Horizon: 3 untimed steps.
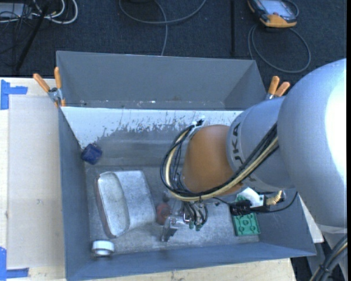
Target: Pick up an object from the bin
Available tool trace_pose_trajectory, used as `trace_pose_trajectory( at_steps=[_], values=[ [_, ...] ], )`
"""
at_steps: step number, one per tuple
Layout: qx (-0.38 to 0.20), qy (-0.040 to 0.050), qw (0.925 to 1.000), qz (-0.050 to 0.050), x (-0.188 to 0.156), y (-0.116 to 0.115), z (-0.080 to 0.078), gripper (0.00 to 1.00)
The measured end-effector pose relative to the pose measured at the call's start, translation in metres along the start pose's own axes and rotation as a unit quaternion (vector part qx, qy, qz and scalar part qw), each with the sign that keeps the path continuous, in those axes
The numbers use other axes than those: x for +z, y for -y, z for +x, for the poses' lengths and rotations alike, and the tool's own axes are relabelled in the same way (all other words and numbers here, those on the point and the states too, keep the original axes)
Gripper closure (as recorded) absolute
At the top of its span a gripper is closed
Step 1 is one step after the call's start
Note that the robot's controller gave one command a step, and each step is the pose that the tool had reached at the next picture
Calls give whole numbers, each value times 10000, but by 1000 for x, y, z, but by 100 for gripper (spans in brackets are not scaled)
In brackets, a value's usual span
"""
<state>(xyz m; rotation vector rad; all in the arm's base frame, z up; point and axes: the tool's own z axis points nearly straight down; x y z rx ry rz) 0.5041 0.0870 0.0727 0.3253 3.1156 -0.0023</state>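
My gripper [174, 225] hangs low over the front middle of the bin, just under the arm's orange cover. A small reddish-brown lump [163, 211] lies right against the gripper's left side; whether they touch is hidden. Left of that lies a clear, silvery oblong plastic tray [120, 201] on the bin floor. To the gripper's right sits a green studded brick [245, 223], partly under the arm.
A small blue block [92, 153] rests by the left wall at the back. A round silver cap [102, 248] lies in the front left corner. The arm and its cables cover the bin's right half.
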Motion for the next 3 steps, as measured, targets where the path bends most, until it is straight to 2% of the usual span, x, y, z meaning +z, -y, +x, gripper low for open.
trace_pose_trajectory(
  at_steps=[1,2,3],
  values=[
    [-4,-15,10000,-15,-1,-2,2,100],
    [7,-45,10000,-5,-24,-1,1,100],
    [1,-17,10000,-16,-107,-1,-2,100]
  ],
)
